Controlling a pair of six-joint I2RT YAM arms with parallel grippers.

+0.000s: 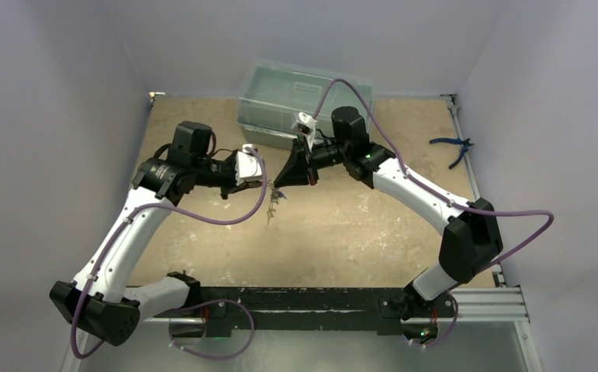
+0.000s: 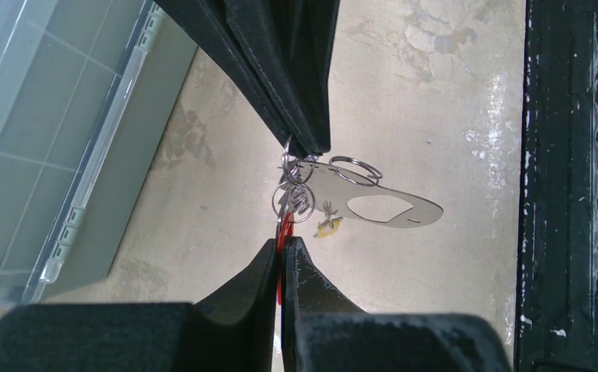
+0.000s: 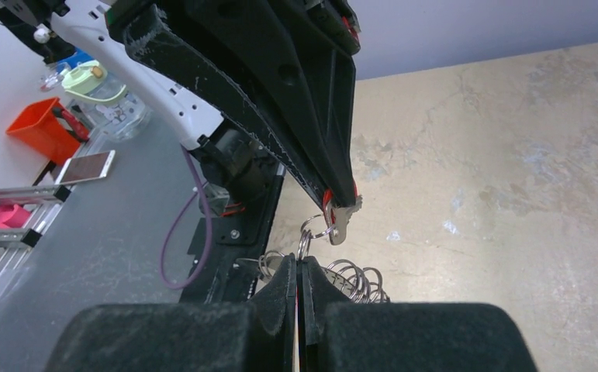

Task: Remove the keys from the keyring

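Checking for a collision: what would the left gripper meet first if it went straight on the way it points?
The keyring, right ahead of the left gripper, which pinches a red key; then the right gripper holding it. Depth is unclear.

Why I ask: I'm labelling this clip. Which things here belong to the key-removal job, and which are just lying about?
Job in hand: keys; keyring; left hand, gripping a key; right hand, pinching the keyring.
Lying about: clear plastic bin; blue-handled pliers.
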